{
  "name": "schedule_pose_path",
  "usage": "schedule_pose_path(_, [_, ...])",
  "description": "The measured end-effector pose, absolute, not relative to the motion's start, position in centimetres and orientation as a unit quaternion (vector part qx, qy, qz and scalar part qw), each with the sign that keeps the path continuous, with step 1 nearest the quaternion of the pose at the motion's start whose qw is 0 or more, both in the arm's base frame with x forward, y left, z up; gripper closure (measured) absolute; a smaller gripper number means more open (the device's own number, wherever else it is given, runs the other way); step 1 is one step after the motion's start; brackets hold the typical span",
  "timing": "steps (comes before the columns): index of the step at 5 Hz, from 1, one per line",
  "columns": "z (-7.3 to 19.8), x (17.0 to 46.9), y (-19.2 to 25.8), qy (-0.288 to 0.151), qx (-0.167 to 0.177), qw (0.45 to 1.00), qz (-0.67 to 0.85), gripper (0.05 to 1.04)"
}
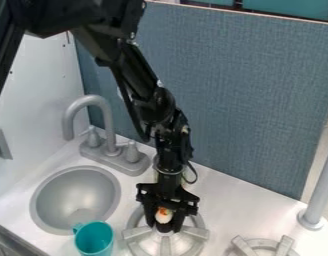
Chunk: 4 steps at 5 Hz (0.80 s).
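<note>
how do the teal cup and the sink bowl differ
The cup is teal, while the sink bowl is grey. The cup is much narrower across its mouth than the sink bowl. The cup stands up from the counter and has a small handle, whereas the sink bowl is sunk into the counter and has none. Both are round and open at the top.

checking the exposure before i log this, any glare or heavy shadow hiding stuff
camera view: white counter bright but without harsh glare; camera view: black arm very dark, so some joint detail merges; camera view: only soft shading in the sink bowl
</note>
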<state>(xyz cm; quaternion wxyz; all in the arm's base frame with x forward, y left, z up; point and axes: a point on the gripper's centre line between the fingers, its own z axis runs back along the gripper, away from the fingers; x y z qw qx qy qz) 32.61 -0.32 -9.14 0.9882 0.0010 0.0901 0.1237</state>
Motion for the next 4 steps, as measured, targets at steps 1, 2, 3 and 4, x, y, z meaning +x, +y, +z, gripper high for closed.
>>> schedule_pose_path(1, [-8.0,31.9,-0.6,0.078,-0.001,0.989,0.129,0.073])
schedule_pose_path(2, [-4.6,31.9,-1.3,0.026,0.007,0.993,0.119,0.079])
schedule_pose_path(3, [0.5,29.7,-2.7,-0.008,0.013,0.996,0.089,0.081])
schedule_pose_path(4, [2.8,26.1,-6.0,0.013,0.043,0.999,0.031,0.081])
